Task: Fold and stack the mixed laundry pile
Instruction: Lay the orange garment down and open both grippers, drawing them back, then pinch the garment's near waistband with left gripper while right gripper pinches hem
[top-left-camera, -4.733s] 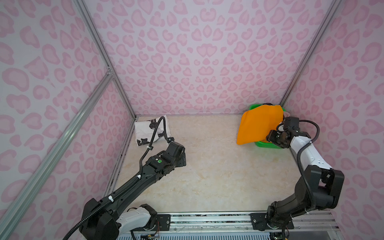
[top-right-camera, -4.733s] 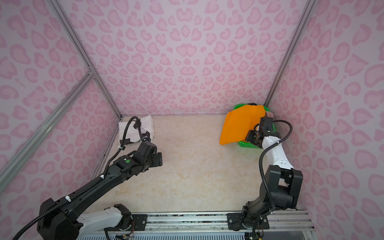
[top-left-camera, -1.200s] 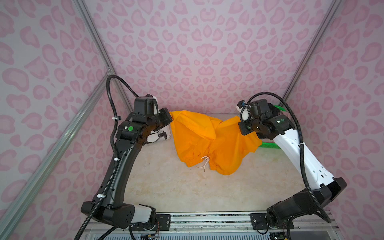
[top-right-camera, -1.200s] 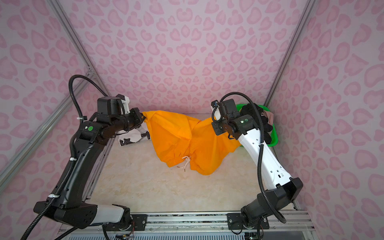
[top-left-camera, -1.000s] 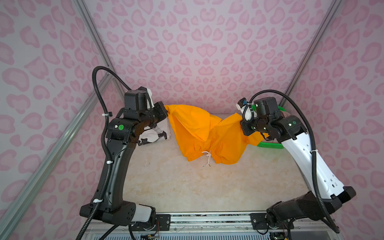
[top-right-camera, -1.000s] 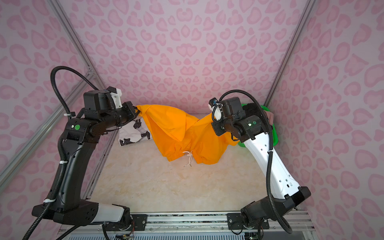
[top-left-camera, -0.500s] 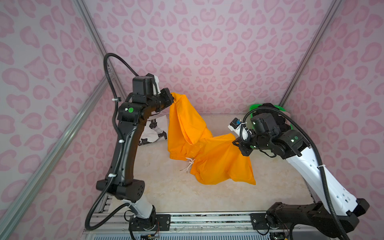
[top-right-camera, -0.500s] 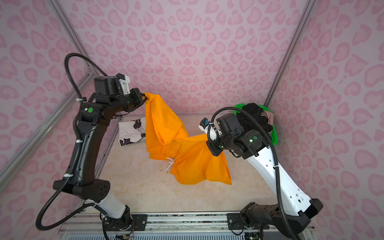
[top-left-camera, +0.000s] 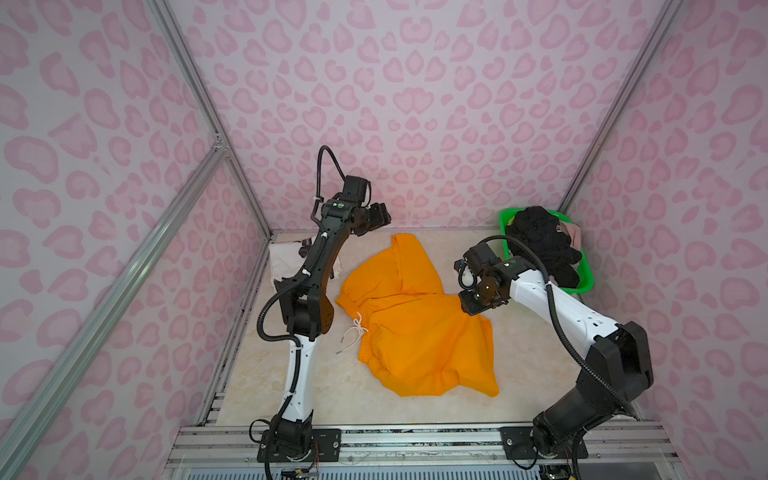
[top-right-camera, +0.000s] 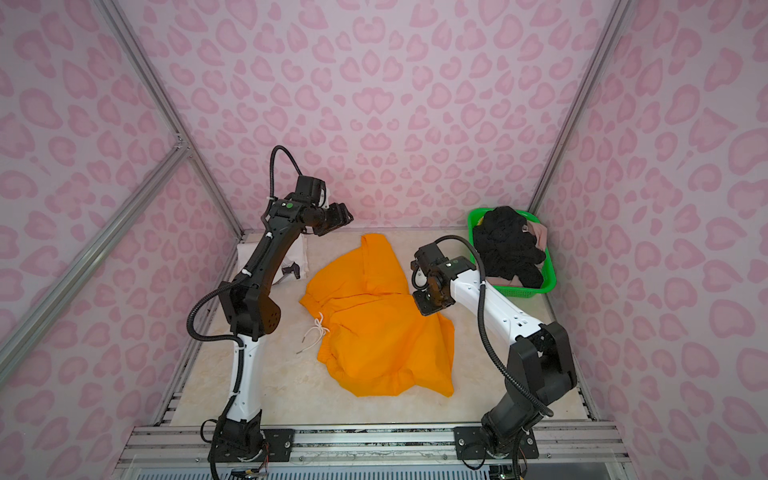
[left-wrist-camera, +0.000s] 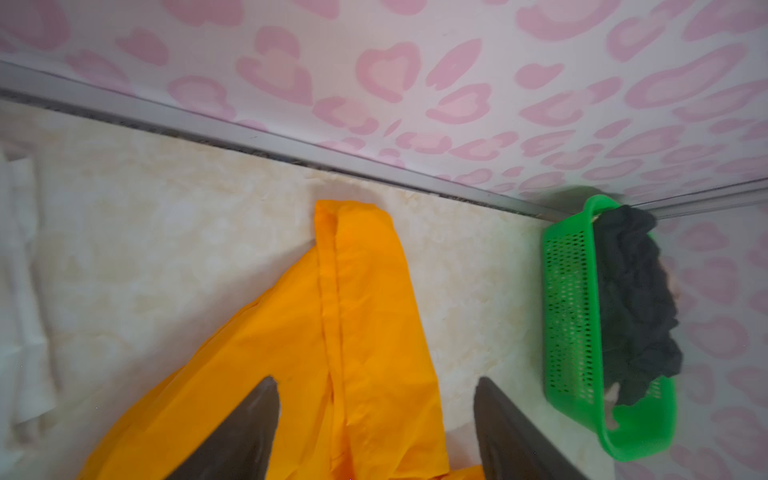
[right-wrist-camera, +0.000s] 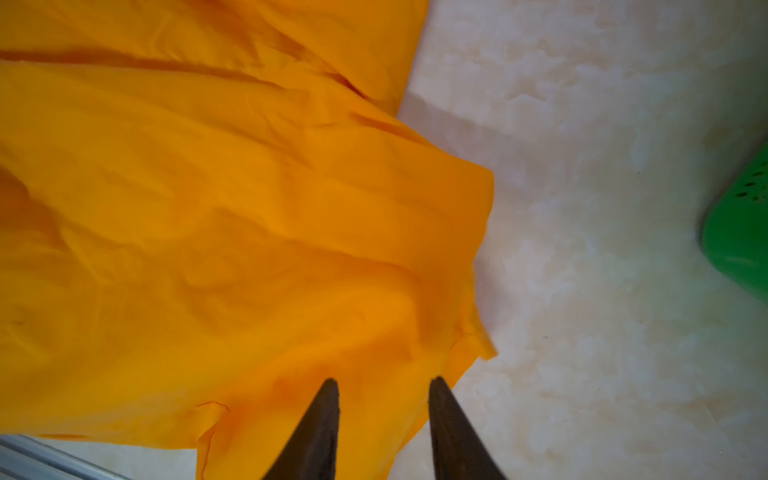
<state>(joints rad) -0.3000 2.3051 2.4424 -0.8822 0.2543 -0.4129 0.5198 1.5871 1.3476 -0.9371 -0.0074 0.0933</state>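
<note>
Left hand (left-wrist-camera: 374, 380): released, dark fingers (left-wrist-camera: 249, 428) spread wide, nothing between. Raised near the back wall, above the far tip of the orange shorts (top-left-camera: 415, 324), clear of the cloth.

Right hand (right-wrist-camera: 382, 380): released too, fingers parted, no cloth pinched. Low over the right edge of the shorts; touching the fabric or just off it, impossible to tell. In both top views, fingertips hidden under the wrist.

Shorts spread crumpled in the middle of the desk (top-left-camera: 291, 386), between the two arms, one leg pointing at the back wall. White drawstring (top-left-camera: 353, 332) loose on the bare desk at the left side. Shorts cut off by the frame in both wrist views.

White T-shirt (top-left-camera: 282, 257) in the back left corner, half hidden behind the left arm, only scraps of black print showing. A blurred pale strip at the edge of the left wrist view.

Green basket (top-left-camera: 582, 282) in the back right corner, well apart from the shorts. Only a green corner of it in the right wrist view. Inside: a black knit piece (top-left-camera: 540, 245) heaped above the rim, and a beige-pink piece (top-left-camera: 573, 235) mostly buried behind it.
</note>
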